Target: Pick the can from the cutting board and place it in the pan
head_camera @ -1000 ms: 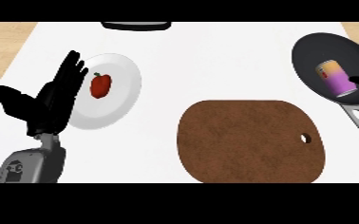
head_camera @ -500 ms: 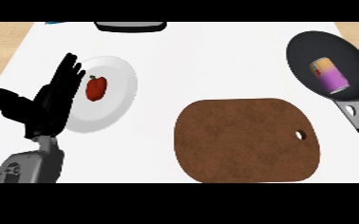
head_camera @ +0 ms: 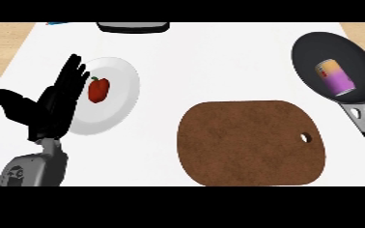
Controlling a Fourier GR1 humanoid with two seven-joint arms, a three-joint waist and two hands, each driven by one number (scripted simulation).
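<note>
A purple and orange can [head_camera: 335, 76] lies on its side inside the dark pan [head_camera: 315, 53] at the right edge. The pan's handle [head_camera: 354, 115] runs down and to the right. The brown cutting board [head_camera: 251, 142] lies bare at the lower middle, with a small hole near its right edge. My left hand [head_camera: 51, 105] rests open at the left, fingers straight and pointing up, partly over a white plate. My right hand does not show.
A white plate [head_camera: 121, 96] at the left holds a red pepper [head_camera: 98, 89]. A dark object [head_camera: 133, 26] sits at the counter's far edge, top centre. Wooden surface shows at the top left corner beyond the white counter.
The whole view has drifted slightly, with objects shifting a little left. The can stays in the pan and my left hand keeps its pose.
</note>
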